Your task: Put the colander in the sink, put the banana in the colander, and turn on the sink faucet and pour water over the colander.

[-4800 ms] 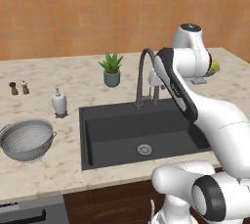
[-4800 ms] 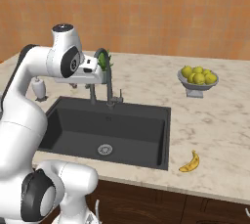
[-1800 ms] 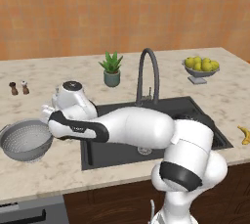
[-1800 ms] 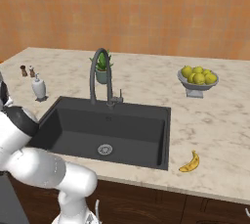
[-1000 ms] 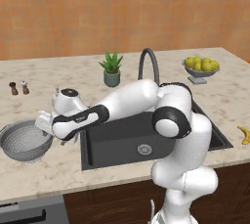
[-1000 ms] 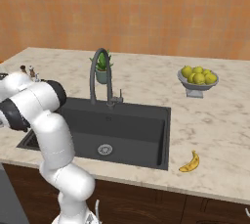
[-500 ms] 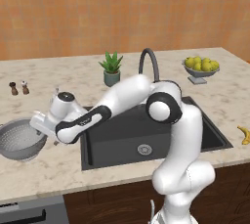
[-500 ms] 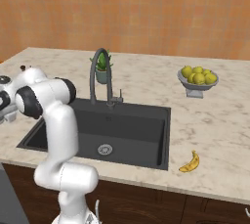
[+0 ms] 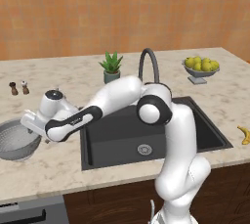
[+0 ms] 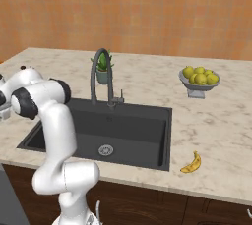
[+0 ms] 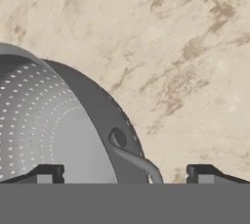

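The grey perforated colander [image 9: 14, 141] stands on the counter left of the sink [image 9: 117, 142]. My gripper [image 9: 43, 135] hangs over its right rim, open. In the hand view the colander [image 11: 53, 130] takes up the left side, and its side handle [image 11: 139, 162] lies between my fingertips [image 11: 46, 174], untouched. The banana [image 9: 244, 134] lies on the counter right of the sink, near the front edge; it is the banana [image 10: 192, 162] in the right base view. The dark arched faucet [image 9: 149, 64] rises behind the basin, with no water running.
A potted plant [image 9: 111, 67] stands behind the sink. A footed bowl of yellow-green fruit [image 9: 200, 66] sits at the back right. Two small shakers [image 9: 18, 88] stand at the back left. My arm stretches over the sink's left part.
The arm has reached a little further left and lower, bringing the hand over the colander's right rim. The jaws have stayed open and the colander has moved a little to the left.
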Robot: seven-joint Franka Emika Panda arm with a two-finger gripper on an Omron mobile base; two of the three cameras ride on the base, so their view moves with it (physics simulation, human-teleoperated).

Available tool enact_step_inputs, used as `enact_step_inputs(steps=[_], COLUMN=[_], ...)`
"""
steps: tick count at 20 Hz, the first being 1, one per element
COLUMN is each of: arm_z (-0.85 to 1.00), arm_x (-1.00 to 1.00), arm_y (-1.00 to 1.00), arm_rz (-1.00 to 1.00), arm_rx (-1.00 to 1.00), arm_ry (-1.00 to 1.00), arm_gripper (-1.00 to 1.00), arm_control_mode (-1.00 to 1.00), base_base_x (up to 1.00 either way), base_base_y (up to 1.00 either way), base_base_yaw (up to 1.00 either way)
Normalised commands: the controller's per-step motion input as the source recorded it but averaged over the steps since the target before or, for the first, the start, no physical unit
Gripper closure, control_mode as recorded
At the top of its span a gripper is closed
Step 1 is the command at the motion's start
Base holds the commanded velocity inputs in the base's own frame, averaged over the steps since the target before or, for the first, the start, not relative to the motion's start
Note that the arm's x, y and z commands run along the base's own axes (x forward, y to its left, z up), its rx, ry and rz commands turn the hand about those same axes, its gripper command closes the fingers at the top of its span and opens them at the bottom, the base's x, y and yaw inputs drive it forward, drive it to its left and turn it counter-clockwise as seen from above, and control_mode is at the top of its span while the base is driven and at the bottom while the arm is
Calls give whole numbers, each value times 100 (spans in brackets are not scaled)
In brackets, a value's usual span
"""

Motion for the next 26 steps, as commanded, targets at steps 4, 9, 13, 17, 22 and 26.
enact_step_inputs(steps=[4, 9, 13, 17, 22, 26], arm_z=[-10, -37, -46, -26, 0, 31], arm_x=[12, 0, -22, -41, -37, -33], arm_y=[27, 22, -5, -48, -70, -59], arm_rz=[0, 0, 0, 0, 0, 0], arm_rx=[0, 0, 0, 0, 3, 12], arm_ry=[0, 0, 2, 0, -1, -4], arm_gripper=[-100, 100, 100, 100, 100, 100], arm_control_mode=[-100, -100, -100, -100, -100, -100], base_base_x=[0, 0, 0, 0, 0, 0], base_base_y=[0, 0, 0, 0, 0, 0], base_base_yaw=[0, 0, 0, 0, 0, 0])
